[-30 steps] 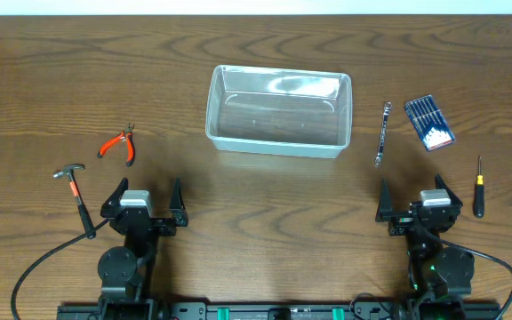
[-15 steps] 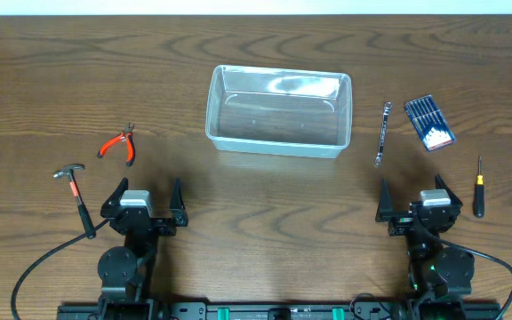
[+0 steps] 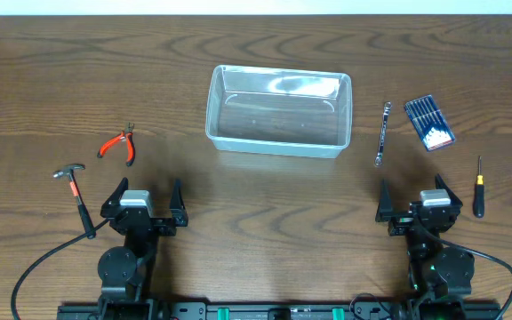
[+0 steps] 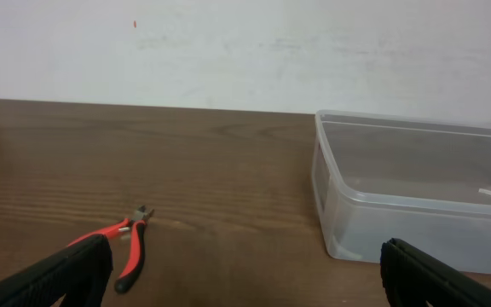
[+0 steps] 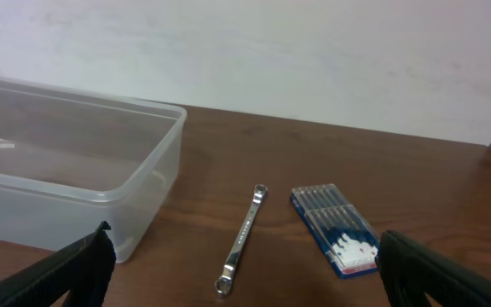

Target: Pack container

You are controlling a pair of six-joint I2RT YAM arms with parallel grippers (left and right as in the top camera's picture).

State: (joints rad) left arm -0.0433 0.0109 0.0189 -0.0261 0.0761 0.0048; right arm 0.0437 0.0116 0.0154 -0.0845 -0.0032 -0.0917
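Note:
The clear plastic container (image 3: pixel 278 111) stands empty at the table's middle back; it shows in the left wrist view (image 4: pixel 416 196) and the right wrist view (image 5: pixel 66 162). Red-handled pliers (image 3: pixel 118 144) (image 4: pixel 122 243) and a hammer (image 3: pixel 78 196) lie at the left. A silver wrench (image 3: pixel 382 133) (image 5: pixel 241 239), a blue bit case (image 3: pixel 429 123) (image 5: pixel 333 228) and a black screwdriver (image 3: pixel 478 188) lie at the right. My left gripper (image 3: pixel 145 203) (image 4: pixel 245 286) and right gripper (image 3: pixel 419 203) (image 5: pixel 245 273) are open, empty, near the front edge.
The table is dark wood (image 3: pixel 265 204). A white wall (image 4: pixel 245 51) stands behind its far edge. Black cables run from both grippers at the front.

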